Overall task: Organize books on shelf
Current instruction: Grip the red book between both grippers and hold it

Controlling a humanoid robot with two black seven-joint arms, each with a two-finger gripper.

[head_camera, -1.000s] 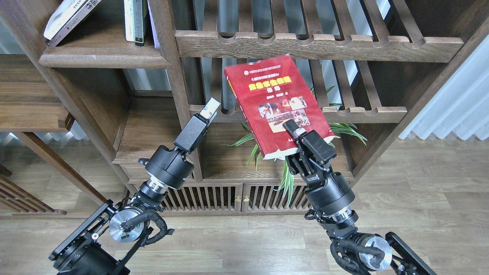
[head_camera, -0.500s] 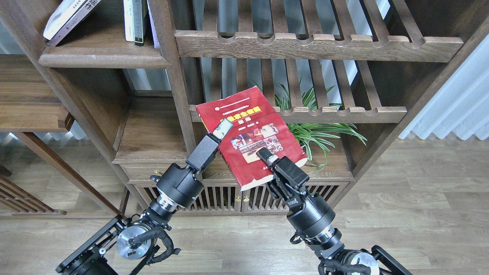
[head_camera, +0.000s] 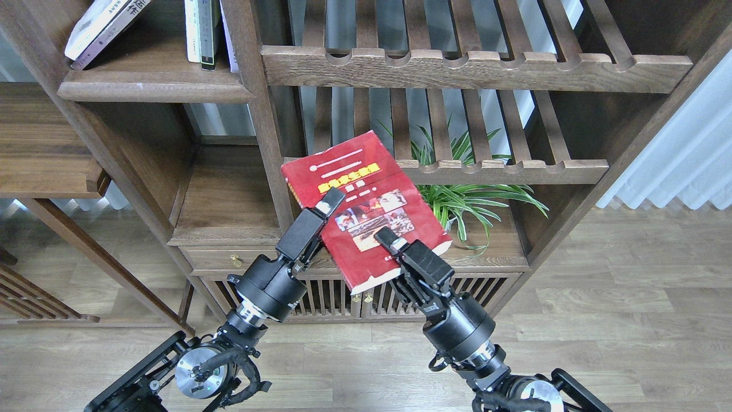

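**Operator:** While I hold it in mid-air in front of the bookcase, the large red paperback with the yellow title (head_camera: 366,206) sits tilted, cover up, below the solid dark-brown wooden shelf plank with the rounded front edge (head_camera: 154,88) at upper left. My right gripper (head_camera: 384,237) is clamped on its near edge, one finger lying on the cover. My left gripper (head_camera: 331,203) is at the book's left edge; I cannot tell whether its jaws have closed on it or only touch it.

**Listener:** What could go wrong?

**Operator:** I judge the book heavy for a single edge pinch: it could pivot, sag or slip if the left gripper is not truly supporting it. Raising it, a corner might catch the slatted rack with the scalloped front rail (head_camera: 503,169) or the wooden upright post (head_camera: 260,114).

**Listener:** What can't you see?

**Operator:** The lower fingers sit hidden under the book. The green potted plant (head_camera: 474,200) is partly covered. A leaning book (head_camera: 103,26) and thin upright volumes (head_camera: 203,31) on the shelf are cut off at the top.
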